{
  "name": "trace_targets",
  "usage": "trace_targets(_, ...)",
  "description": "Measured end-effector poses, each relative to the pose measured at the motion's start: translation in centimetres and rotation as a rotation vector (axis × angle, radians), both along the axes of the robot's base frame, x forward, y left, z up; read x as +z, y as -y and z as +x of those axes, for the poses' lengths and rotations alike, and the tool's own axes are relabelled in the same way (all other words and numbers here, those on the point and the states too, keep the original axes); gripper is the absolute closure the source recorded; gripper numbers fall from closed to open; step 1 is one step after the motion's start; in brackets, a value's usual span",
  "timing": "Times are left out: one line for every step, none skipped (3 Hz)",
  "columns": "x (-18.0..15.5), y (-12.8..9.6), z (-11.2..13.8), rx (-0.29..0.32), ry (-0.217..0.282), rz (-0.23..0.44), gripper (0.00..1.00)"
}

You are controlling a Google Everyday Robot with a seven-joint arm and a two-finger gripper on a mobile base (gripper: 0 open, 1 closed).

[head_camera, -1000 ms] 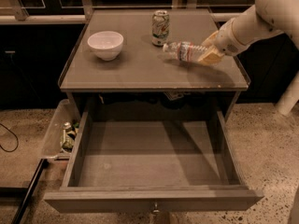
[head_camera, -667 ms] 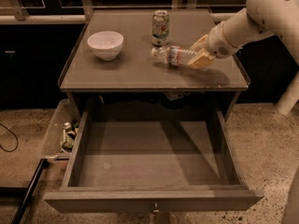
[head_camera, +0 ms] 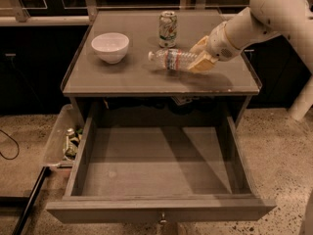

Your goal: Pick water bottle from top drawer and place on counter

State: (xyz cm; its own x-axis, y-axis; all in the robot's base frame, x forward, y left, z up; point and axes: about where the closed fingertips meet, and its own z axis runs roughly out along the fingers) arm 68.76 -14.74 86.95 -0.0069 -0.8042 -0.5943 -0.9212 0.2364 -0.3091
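The water bottle [head_camera: 171, 59] is clear with a red and dark label. It lies on its side just over the counter [head_camera: 122, 77], cap pointing left. My gripper [head_camera: 199, 58] is opening at the bottle's base end, coming in from the right on the white arm. The top drawer [head_camera: 159, 173] stands pulled wide open below the counter, and its inside is bare.
A white bowl [head_camera: 110, 46] sits at the counter's left. A green-and-white soda can [head_camera: 167, 29] stands upright at the back, just behind the bottle. A clear plastic bin [head_camera: 66, 141] with cans sits on the floor left of the drawer.
The arm has carried the bottle leftward and a little lower over the counter, closer to the can's front.
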Motion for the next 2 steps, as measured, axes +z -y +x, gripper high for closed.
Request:
trace_targets(0.0,0.0,0.0,0.0,0.0,0.0,0.34)
trace_targets(-0.01,-0.01,0.0,0.0,0.0,0.0,0.11)
